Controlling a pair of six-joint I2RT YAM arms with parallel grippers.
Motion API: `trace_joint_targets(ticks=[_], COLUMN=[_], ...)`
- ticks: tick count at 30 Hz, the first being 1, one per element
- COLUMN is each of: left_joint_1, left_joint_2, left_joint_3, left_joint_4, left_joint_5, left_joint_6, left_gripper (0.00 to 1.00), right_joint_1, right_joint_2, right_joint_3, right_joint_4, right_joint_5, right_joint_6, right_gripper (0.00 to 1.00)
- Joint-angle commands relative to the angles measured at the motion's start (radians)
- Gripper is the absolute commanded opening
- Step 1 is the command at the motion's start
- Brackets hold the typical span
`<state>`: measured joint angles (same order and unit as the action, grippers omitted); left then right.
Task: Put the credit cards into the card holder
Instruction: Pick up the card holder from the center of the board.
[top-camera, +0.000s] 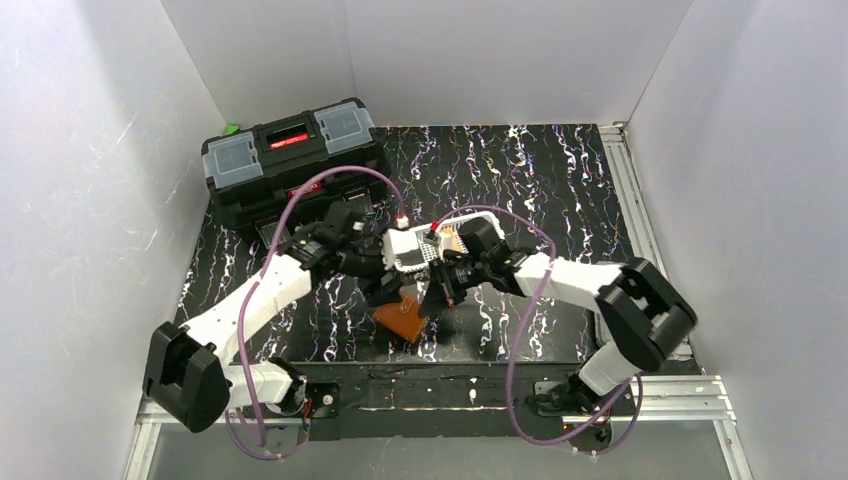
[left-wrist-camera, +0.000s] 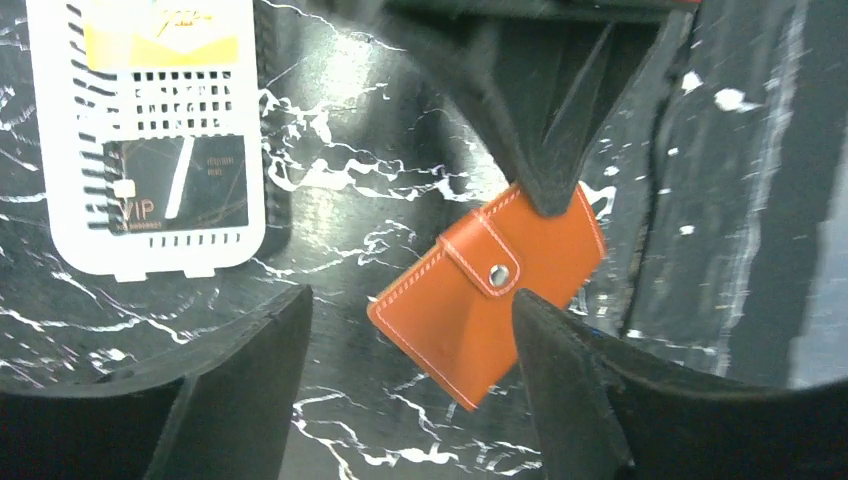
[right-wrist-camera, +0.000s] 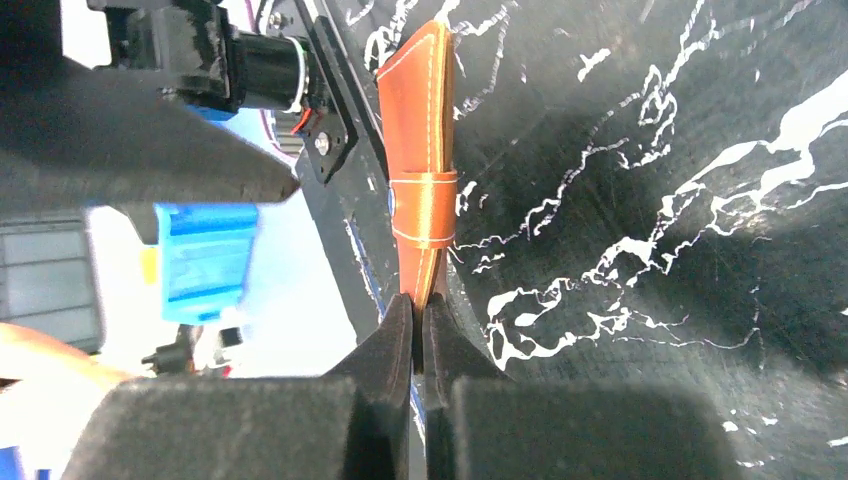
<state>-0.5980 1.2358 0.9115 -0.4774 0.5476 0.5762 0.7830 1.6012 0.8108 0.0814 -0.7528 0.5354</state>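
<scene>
Right end effector (right-wrist-camera: 418, 310) pinching stitched brown leather card holder (right-wrist-camera: 418, 120) edge, left end effector (left-wrist-camera: 410, 300) spread wide

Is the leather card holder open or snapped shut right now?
Shut. The card holder is folded flat, with its snap tab fastened across the front.

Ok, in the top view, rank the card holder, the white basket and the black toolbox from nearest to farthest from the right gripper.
1. card holder: pinched by the right gripper, between the two arms.
2. white basket: just beyond the gripper, mid-table.
3. black toolbox: far-left corner, clearly farthest.
</scene>
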Motion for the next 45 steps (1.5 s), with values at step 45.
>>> trace_joint_targets(ticks=[45], left_joint_1=[0.342], left_joint_2=[-0.306], left_joint_3=[-0.163], left_joint_4=[0.785], left_joint_5=[0.547], left_joint_6=[-1.313], left_gripper=[0.76], right_joint_1=[0.071], right_joint_2=[-0.544], right_joint_3=[0.082], right_joint_4=[0.186], right_joint_5=[0.369], right_joint_6=[-0.065], right_gripper=[0.01])
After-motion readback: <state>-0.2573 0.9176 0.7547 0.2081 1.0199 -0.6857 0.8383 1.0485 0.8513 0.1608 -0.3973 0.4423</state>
